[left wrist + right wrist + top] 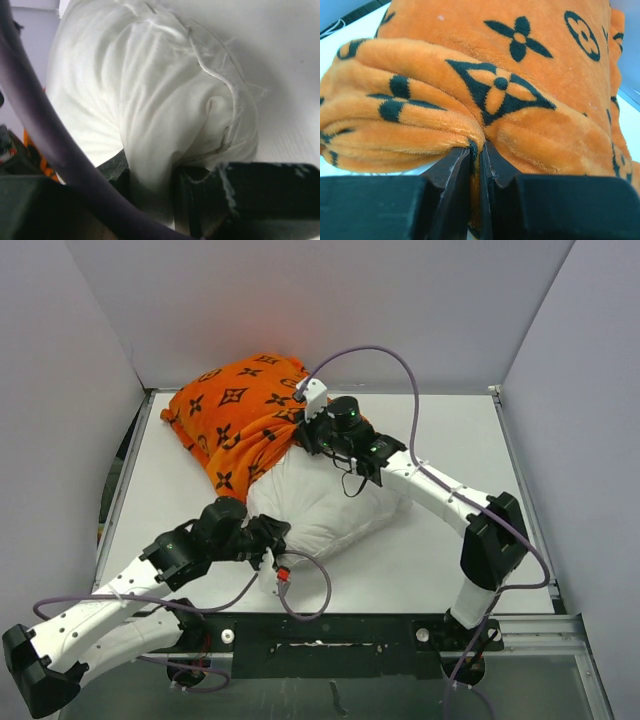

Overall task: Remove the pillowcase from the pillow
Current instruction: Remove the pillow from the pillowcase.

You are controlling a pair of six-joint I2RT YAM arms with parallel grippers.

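The pillowcase (235,415) covers only the far-left half of the pillow (320,502), whose bare near end lies mid-table. The right gripper (479,150) pinches a fold at the cover's mouth, placed to pull it further on. The left gripper (150,175) clamps the pillow's near corner as an anchor. The back wall (300,300) stands close behind; the table (450,550) offers room to the right.

Both arms stretched forward and inward, left claw (150,176) and right claw (477,150) each clamped tight.
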